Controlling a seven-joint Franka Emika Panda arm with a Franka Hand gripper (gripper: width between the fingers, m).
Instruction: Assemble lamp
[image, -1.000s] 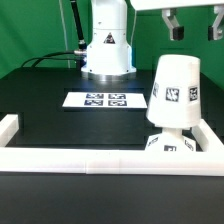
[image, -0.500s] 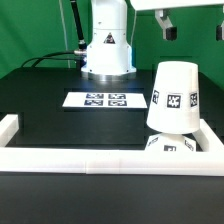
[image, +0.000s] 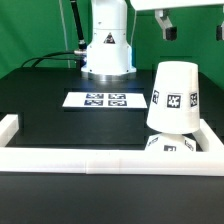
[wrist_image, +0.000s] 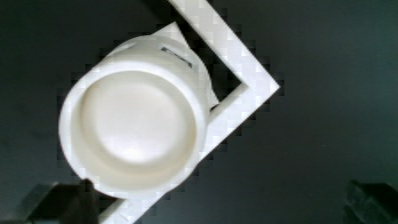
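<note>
Straight below my fingers (image: 194, 29) sits the shade (image: 172, 93), already seated over the base (image: 172, 144) in the corner of the border rail (image: 100, 163) on the desk (image: 60, 125). My 2 fingers hang released, spread apart with nothing between them, well above the stack. From the wrist view the shade's (wrist_image: 128, 118) round hollow top shows at a slant, but its long axis runs upright, toward my palm. I judge any next grasp means a plain vertical descent. The bulb is hidden.
</note>
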